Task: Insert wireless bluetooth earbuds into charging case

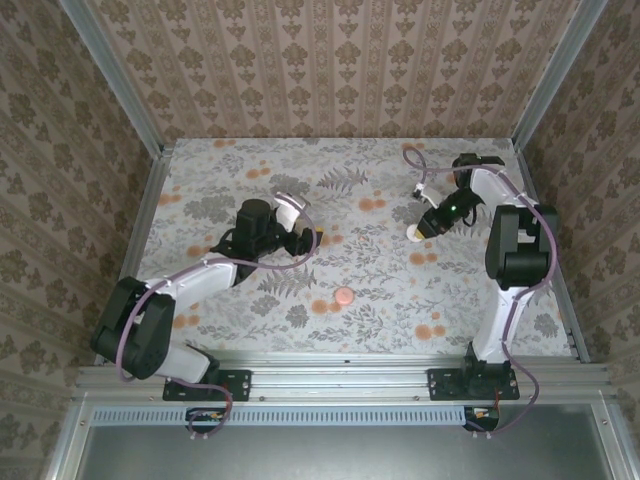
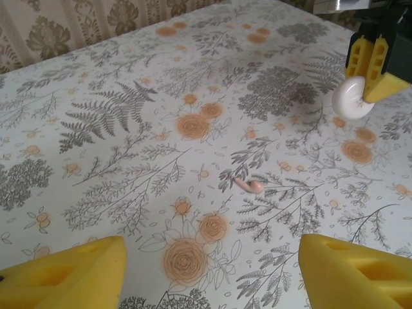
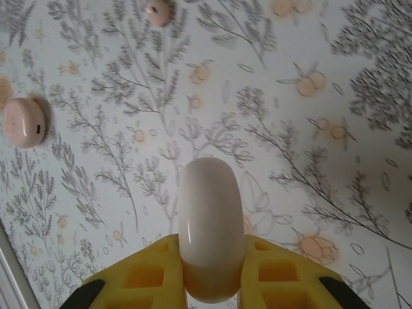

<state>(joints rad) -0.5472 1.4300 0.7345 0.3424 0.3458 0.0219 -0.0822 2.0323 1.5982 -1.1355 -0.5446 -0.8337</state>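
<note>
Near the front of the flowered table [image 1: 250, 300], charging case [image 1: 343, 296] lying flat, well apart from both arms; farther in, left gripper [image 2: 209, 283] spread wide and empty, earbud [image 2: 250, 185] lying on the surface ahead; beyond it, right gripper [image 3: 211, 264] clamped on a pale round disc [image 3: 209, 206].

No readable text, label, brand or number anywhere.
</note>
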